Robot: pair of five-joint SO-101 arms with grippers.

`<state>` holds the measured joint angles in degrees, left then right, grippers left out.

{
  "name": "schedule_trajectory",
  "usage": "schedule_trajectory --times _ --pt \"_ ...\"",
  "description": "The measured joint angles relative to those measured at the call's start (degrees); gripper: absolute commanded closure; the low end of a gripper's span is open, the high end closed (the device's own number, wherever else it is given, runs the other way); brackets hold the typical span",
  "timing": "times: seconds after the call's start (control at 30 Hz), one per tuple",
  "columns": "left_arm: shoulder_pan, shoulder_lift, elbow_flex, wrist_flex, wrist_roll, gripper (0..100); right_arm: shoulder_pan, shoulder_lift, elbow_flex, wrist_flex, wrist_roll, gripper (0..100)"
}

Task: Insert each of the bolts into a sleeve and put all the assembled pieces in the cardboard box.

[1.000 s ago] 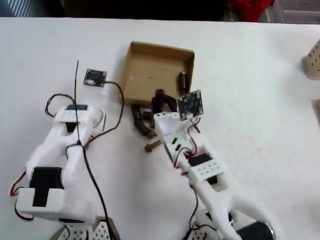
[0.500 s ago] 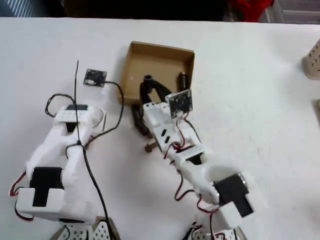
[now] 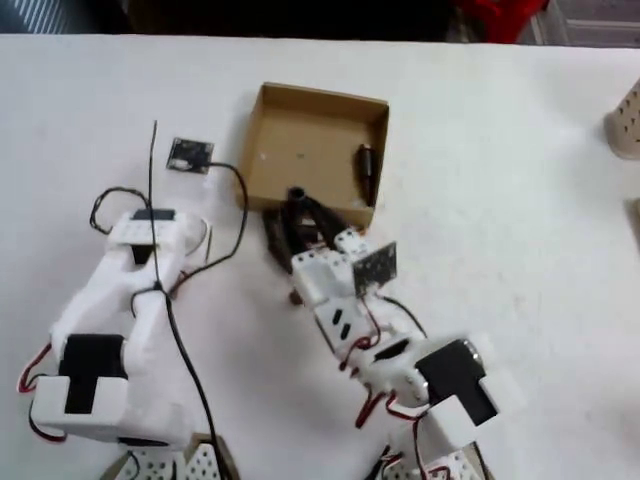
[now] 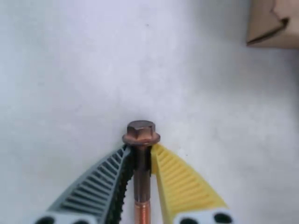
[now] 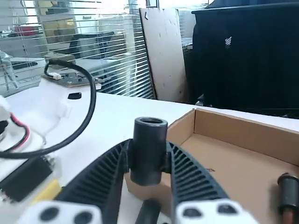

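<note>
The left tool (image 4: 140,156) pinches a copper bolt (image 4: 141,134) by its shank over the white tabletop (image 4: 70,70). The right tool (image 5: 148,161) clamps a dark sleeve (image 5: 149,135) upright at the 6 o'clock edge of the cardboard box (image 3: 320,97). One assembled piece (image 3: 367,168) lies inside at 3 o'clock.

One assembled piece (image 3: 366,171) in cardboard box (image 3: 300,135)
</note>
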<state>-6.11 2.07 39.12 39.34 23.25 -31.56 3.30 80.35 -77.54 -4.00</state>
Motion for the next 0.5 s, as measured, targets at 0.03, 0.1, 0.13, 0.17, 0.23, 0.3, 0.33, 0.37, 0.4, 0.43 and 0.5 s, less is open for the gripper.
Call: schedule_trajectory --times 0.03,0.1,0.13,0.17,0.23,0.3,0.33,0.37,0.4,0.43,0.5 --pt "0.0 0.0 0.0 0.0 0.0 98 -0.1 0.0 1.0 -1.2 0.0 98.2" --pt "0.0 0.0 0.0 0.0 0.0 98 -0.1 0.0 3.3 -3.5 0.0 98.2" --pt "0.0 0.0 0.0 0.0 0.0 98 -0.3 0.0 4.7 -4.7 0.0 98.2" --pt "0.0 0.0 0.0 0.0 0.0 98 -0.7 0.0 5.7 -5.6 0.0 98.2" --pt "0.0 0.0 0.0 0.0 0.0 98 -2.6 0.0 8.6 -7.6 0.0 98.2" --pt "0.0 0.0 0.0 0.0 0.0 98 -5.7 -0.1 11.5 -9.5 0.0 98.2" --pt "0.0 0.0 0.0 0.0 0.0 98 -7.5 -0.1 13.2 -10.7 0.0 98.2" --pt "0.0 0.0 0.0 0.0 0.0 98 -9.3 0.0 14.5 -11.8 0.0 98.2" --pt "0.0 0.0 0.0 0.0 0.0 98 -10.9 0.0 14.8 -12.5 0.0 98.2" --pt "0.0 0.0 0.0 0.0 0.0 98 -11.7 -0.1 15.1 -12.7 0.0 98.2" --pt "0.0 0.0 0.0 0.0 0.0 98 -11.7 0.0 15.6 -12.7 0.0 98.2"
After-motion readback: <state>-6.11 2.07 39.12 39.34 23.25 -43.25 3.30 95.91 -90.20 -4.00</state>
